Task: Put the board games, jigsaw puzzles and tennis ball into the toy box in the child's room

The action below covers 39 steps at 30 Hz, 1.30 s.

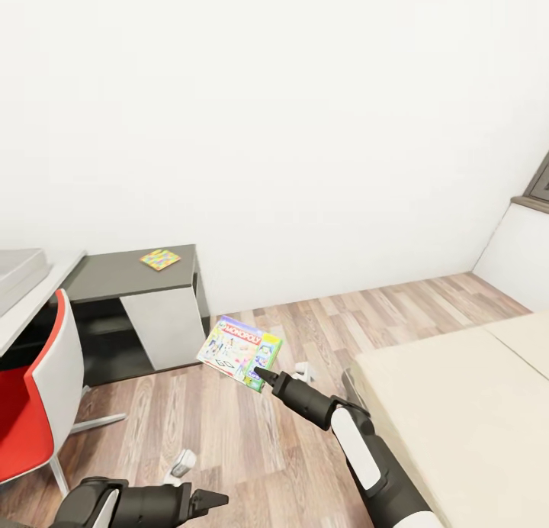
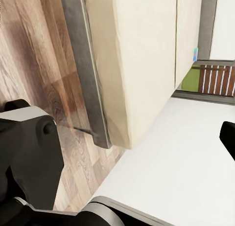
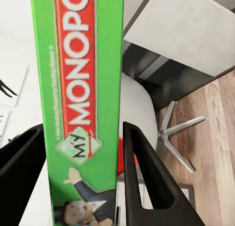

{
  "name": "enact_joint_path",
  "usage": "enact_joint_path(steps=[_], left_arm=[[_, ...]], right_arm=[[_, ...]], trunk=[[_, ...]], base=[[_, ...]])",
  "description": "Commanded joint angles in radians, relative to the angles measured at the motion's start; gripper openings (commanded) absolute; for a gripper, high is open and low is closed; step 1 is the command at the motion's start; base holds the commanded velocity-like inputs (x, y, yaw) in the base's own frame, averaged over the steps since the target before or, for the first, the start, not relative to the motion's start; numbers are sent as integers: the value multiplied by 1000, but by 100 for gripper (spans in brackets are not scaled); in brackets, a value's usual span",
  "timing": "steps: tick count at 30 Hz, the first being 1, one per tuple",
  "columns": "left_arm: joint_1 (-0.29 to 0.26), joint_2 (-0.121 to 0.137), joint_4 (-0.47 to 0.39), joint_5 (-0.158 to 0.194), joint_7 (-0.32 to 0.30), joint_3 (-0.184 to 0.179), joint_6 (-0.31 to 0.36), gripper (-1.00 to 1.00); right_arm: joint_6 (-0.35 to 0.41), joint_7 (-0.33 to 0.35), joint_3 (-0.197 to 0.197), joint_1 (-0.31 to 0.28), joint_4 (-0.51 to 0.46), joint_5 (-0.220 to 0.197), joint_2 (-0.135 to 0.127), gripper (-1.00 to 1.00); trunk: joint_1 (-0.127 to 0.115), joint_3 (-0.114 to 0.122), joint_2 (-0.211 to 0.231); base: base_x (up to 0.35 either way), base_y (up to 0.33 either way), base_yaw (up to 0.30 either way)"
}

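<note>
L tool [image 1: 221, 500] low; R tool [image 1: 258, 372] grips board game [image 1: 239, 352]; bed [image 1: 465, 406] alongside.

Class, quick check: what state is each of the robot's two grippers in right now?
Left gripper: empty; open or shut cannot be told.
Right gripper: closed on the board game, a green Monopoly box.

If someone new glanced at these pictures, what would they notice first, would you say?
Probably the bright Monopoly board game, held up over the wood floor by the right gripper, its jaws on the green box edge. Next, the red and white chair at the left, and the small multicoloured jigsaw puzzle on the dark side cabinet.
</note>
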Motion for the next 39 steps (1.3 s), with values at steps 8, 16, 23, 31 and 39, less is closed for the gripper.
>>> enact_joint_path(steps=[8, 16, 23, 31, 39], left_arm=[[-1, 0, -1, 1, 0, 0, 4, 100], [-1, 0, -2, 0, 1, 1, 3, 100], [-1, 0, -2, 0, 1, 4, 2, 100], [-1, 0, -2, 0, 3, 1, 2, 100], [-1, -3, -2, 0, 3, -6, 2, 100]], right_arm=[[6, -1, -2, -1, -1, -6, 0, -100], [6, -1, -1, -1, -1, -6, 1, -100], [6, -1, -1, -1, -1, -7, 1, -100], [6, -1, -1, -1, -1, -7, 1, -100], [47, -32, -1, -1, -50, -9, -2, -100]], trunk=[[1, 0, -2], [1, 3, -2], [1, 6, -2], [1, 9, -2], [1, 10, -2]], base=[[2, 0, 233], [176, -20, 279], [307, -36, 282], [319, -73, 282], [134, -73, 283]])
